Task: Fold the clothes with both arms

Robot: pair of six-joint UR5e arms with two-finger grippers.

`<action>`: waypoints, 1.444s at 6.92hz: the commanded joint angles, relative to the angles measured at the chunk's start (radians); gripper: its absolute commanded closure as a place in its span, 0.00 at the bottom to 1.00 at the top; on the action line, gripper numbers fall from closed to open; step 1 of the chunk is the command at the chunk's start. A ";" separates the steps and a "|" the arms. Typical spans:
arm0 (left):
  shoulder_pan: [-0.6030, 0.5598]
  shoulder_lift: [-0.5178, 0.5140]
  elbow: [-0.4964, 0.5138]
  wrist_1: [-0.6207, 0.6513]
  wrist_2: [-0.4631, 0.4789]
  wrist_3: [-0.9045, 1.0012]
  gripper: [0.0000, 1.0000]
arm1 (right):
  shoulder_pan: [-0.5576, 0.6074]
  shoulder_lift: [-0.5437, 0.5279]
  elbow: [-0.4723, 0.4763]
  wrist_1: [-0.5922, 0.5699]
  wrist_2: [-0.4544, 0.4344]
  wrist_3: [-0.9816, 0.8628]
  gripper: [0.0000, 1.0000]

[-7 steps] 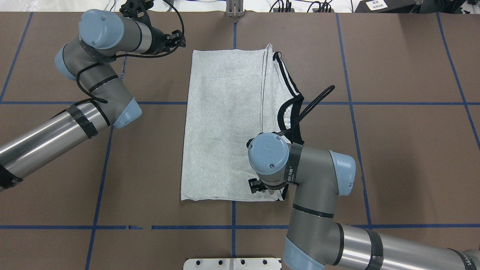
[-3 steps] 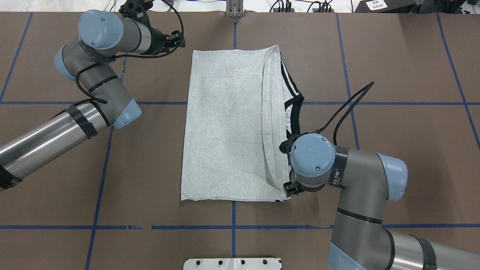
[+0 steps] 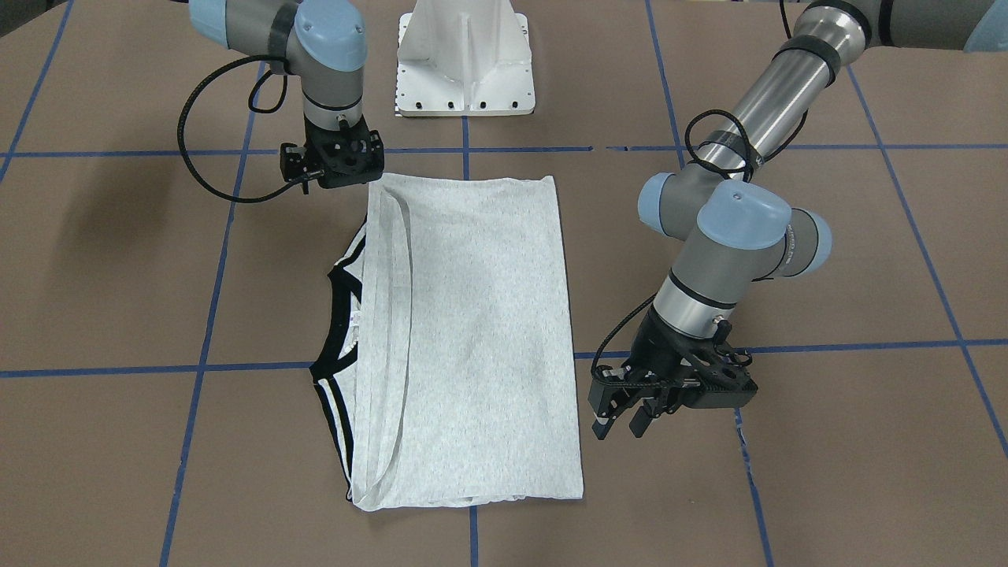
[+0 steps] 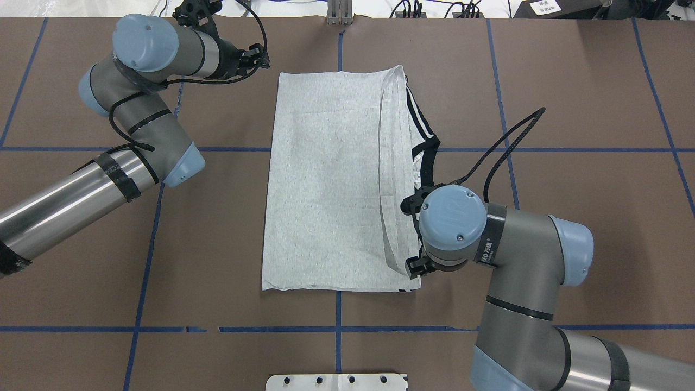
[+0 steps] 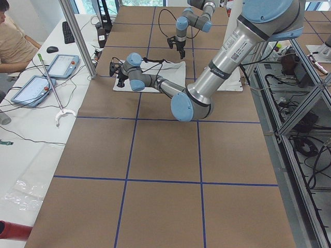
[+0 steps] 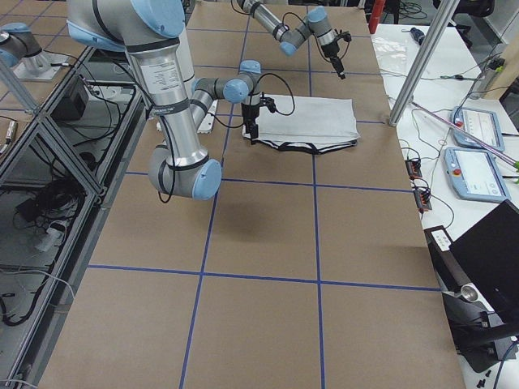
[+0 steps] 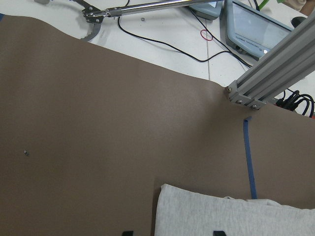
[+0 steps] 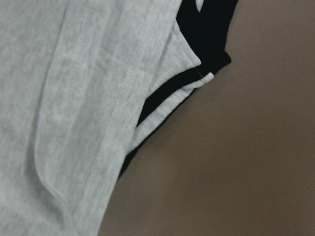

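The grey T-shirt [image 4: 326,179] lies folded in a long rectangle, plain side up; the cartoon face is hidden. Its black-striped collar [image 4: 431,163] sticks out on the right side, but on the left in the front view [image 3: 339,315]. My left gripper [image 3: 622,421] is open and empty just off the shirt's far left corner [image 7: 167,194]. My right gripper [image 3: 344,177] hangs at the shirt's near right corner [image 4: 415,266]. Its wrist view shows only the hem and trim [image 8: 162,113], no fingers, so I cannot tell whether it is open or shut.
The white pedestal [image 3: 465,55] stands at the robot's edge of the brown, blue-taped table [image 4: 570,217]. An aluminium post [image 7: 275,69] and tablets [image 7: 256,24] stand beyond the far edge. An operator [image 5: 13,41] sits there.
My right gripper moved right, from over the shirt's near edge to its near right corner. The top layer's hem shifted right with it, toward the collar. The left arm stayed still.
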 commanded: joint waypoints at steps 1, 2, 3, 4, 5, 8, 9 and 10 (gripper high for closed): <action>0.000 0.001 -0.001 0.000 0.000 -0.001 0.37 | 0.016 0.114 -0.105 0.040 -0.002 0.034 0.00; 0.000 0.001 -0.001 0.000 0.000 -0.001 0.37 | 0.016 0.148 -0.186 0.119 -0.002 0.057 0.00; 0.000 0.001 -0.001 0.000 0.000 -0.001 0.36 | 0.016 0.166 -0.226 0.129 -0.002 0.059 0.00; 0.002 0.001 -0.001 0.000 0.000 -0.001 0.36 | 0.016 0.164 -0.226 0.128 -0.002 0.057 0.00; 0.000 0.001 -0.001 0.000 0.000 -0.001 0.36 | 0.021 0.148 -0.225 0.125 -0.002 0.051 0.00; 0.002 0.001 -0.001 0.002 0.000 -0.001 0.36 | 0.070 -0.075 -0.055 0.119 0.007 -0.048 0.00; 0.002 0.001 -0.001 0.002 0.000 -0.001 0.36 | 0.099 -0.176 0.025 0.119 0.010 -0.103 0.00; 0.002 0.003 0.000 0.002 0.001 -0.001 0.36 | 0.110 -0.175 0.030 0.103 0.005 -0.110 0.00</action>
